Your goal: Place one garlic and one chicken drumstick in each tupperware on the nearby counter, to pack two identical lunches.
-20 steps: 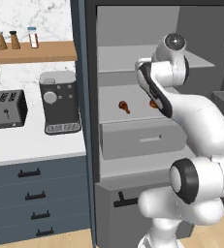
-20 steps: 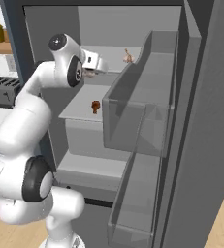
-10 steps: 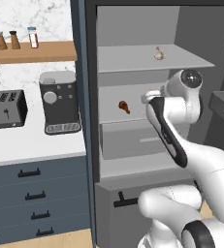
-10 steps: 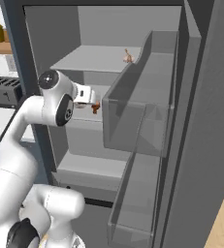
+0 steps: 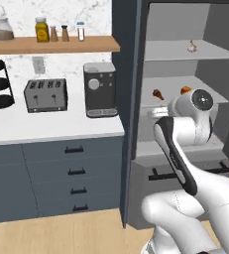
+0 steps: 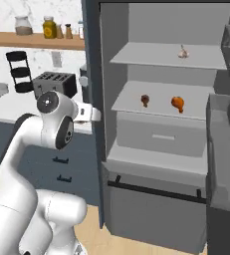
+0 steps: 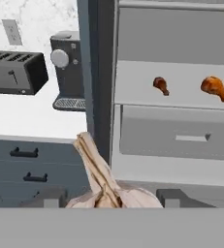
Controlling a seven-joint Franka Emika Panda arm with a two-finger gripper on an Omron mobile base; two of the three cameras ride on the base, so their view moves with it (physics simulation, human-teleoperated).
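My gripper (image 7: 106, 202) is half-closed on a garlic bulb (image 7: 108, 191), but its round papery skin could slip out before I reach the counter (image 5: 46, 130).

You see a white counter (image 5: 51, 130) with dark blue-grey drawers (image 5: 76, 171) below it. The toaster (image 5: 45, 95) is grey, the coffee machine (image 5: 100, 89) black. Inside the grey fridge (image 6: 161, 149) lie two brown-orange drumsticks (image 7: 214, 87) and one pale garlic (image 6: 183, 51). The garlic in the gripper (image 7: 106, 189) is cream with tan stripes.
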